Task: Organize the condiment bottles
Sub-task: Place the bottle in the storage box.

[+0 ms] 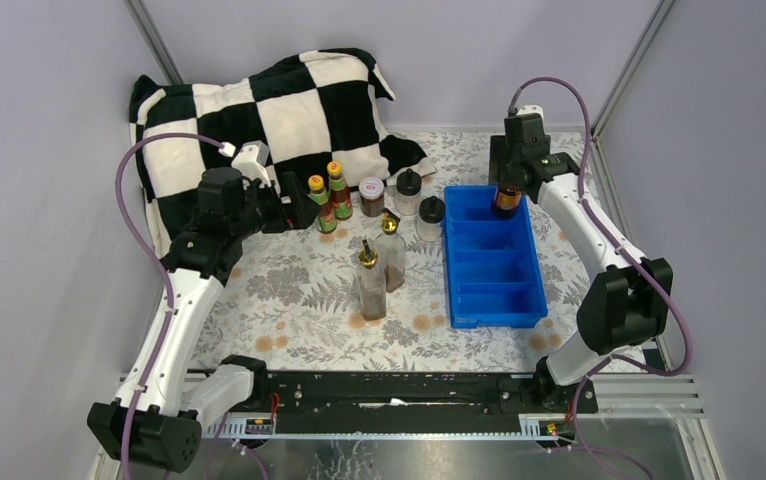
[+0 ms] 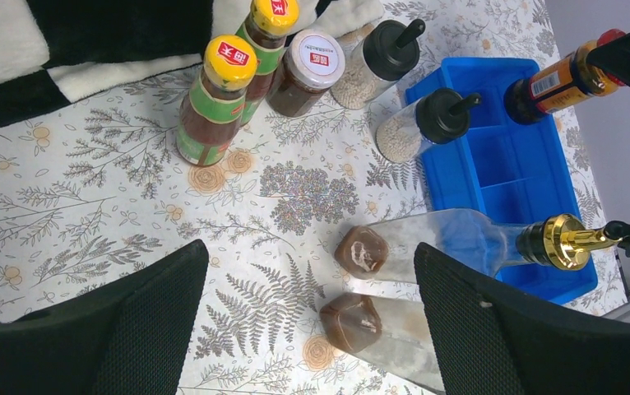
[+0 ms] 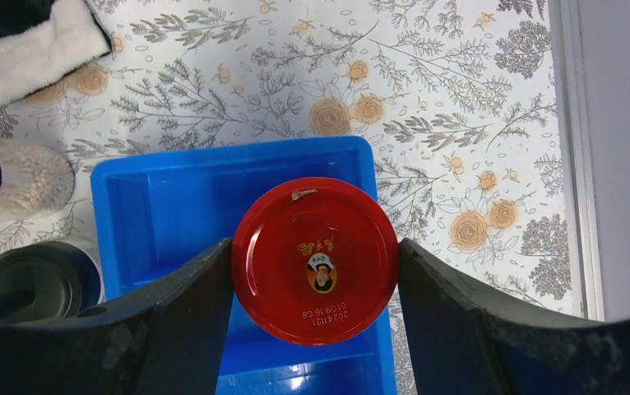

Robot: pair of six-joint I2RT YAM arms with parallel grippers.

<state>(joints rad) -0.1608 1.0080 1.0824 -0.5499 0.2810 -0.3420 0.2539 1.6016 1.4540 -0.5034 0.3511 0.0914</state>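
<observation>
1. Red-lidded jar [image 3: 315,260] is being held upright at the far end compartment of the blue tray [image 3: 131,216]. Cannot tell whether its base is resting on the tray floor.
2. Jar is looking like glass with dark contents. Judging it stiff, fairly heavy for its size, breakable if dropped and smooth on the sides. Best hold is squarely across the lid rim or shoulder, keeping the jar vertical.
3. Right gripper [image 3: 315,284] is doing just that: jaws are clamping the jar from both sides at lid level.
4. Left gripper [image 2: 309,271] is hovering over the bench [image 2: 65,214], jaws spread wide and holding nothing, with the 2 gold-spouted bottles [image 2: 451,243] just ahead.
5. Those 2 are standing tall and narrow, so judging them tippy. Better to be grasping low on the body, not the spout.
6. 2 black-capped shakers [image 2: 423,123], white-lidded jar [image 2: 308,70] and 2 orange-capped sauce bottles [image 2: 213,103] are waiting on the bench. 1 shaker is standing just beside the tray wall.
7. Checkered blanket [image 1: 259,110] is lying at the far left.
</observation>
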